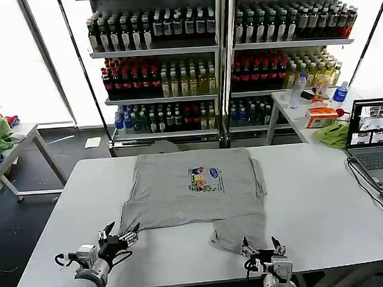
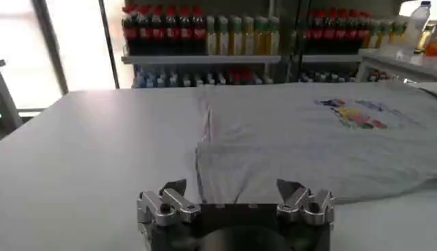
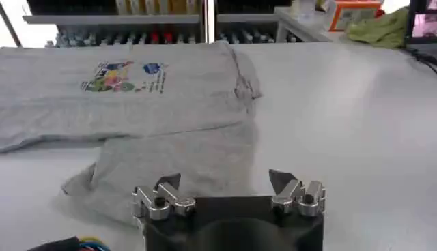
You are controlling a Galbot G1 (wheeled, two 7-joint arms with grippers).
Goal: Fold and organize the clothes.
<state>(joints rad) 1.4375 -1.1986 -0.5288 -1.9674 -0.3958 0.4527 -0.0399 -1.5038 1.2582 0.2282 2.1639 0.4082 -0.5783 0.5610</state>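
A light grey shirt (image 1: 193, 187) lies spread on the white counter (image 1: 319, 196), chest side up, its colourful printed logo (image 1: 206, 179) showing near the middle of the cloth. The shirt sits in the centre of the counter, its far edge close to the counter's far edge. One part of it, on the robot's right, runs out from the main body toward the near edge as a loose flap (image 1: 240, 233), slightly rumpled at its end.

Down at the near edge, the left pincer (image 1: 119, 237) hovers just off the shirt's near-left corner, fingers spread wide and nothing between them. From the left wrist camera the two fingertips (image 2: 174, 187) stand well apart, with the shirt's edge (image 2: 205, 174) lying just beyond them on the counter.

Over on the other side, the right pincer (image 1: 263, 248) sits at the near end of that loose flap, also spread and empty. The right wrist camera shows its fingertips (image 3: 281, 179) wide apart, the grey flap (image 3: 177, 167) lying right in front of them and the logo (image 3: 123, 75) farther off.

Beyond the counter stands a shelf of bottled drinks (image 1: 214, 61). At the counter's right edge sits an open laptop (image 1: 370, 137), with a bright green cloth (image 1: 333, 133) on a neighbouring table beside it.
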